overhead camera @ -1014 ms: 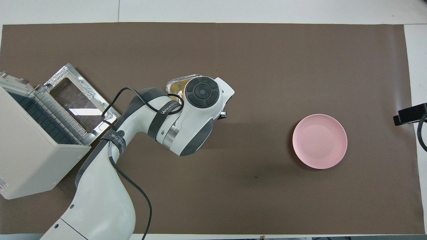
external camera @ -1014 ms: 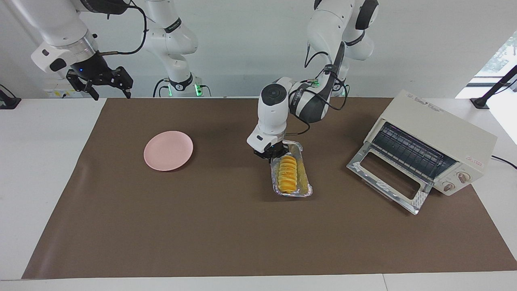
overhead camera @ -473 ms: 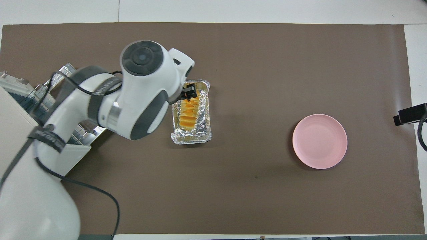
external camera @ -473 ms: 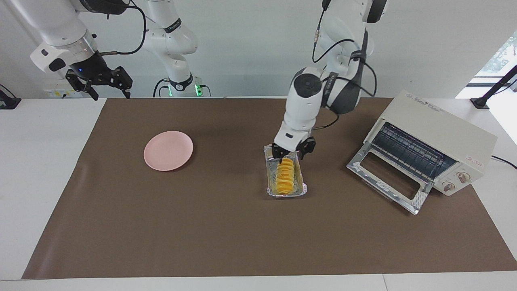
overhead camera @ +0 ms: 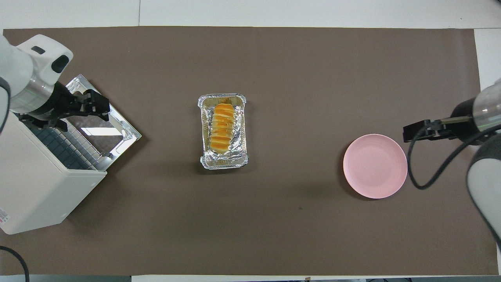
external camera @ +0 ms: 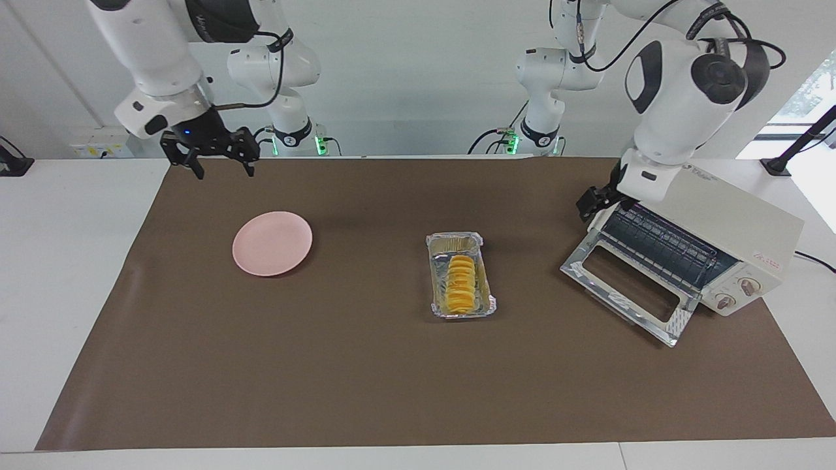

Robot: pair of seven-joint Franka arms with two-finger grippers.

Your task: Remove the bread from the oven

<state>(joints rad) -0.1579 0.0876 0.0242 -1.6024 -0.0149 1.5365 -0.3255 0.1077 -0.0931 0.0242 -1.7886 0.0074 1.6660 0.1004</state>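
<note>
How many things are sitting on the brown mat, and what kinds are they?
Bread: 1
Foil tray: 1
Pink plate: 1
Oven: 1
Total: 4

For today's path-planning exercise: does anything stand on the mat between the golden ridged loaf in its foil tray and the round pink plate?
Nothing visible does. The golden ridged loaf lies in the crinkled silver foil tray mid-mat, and only bare brown mat lies between it and the round pink plate toward the right arm's end.
</note>
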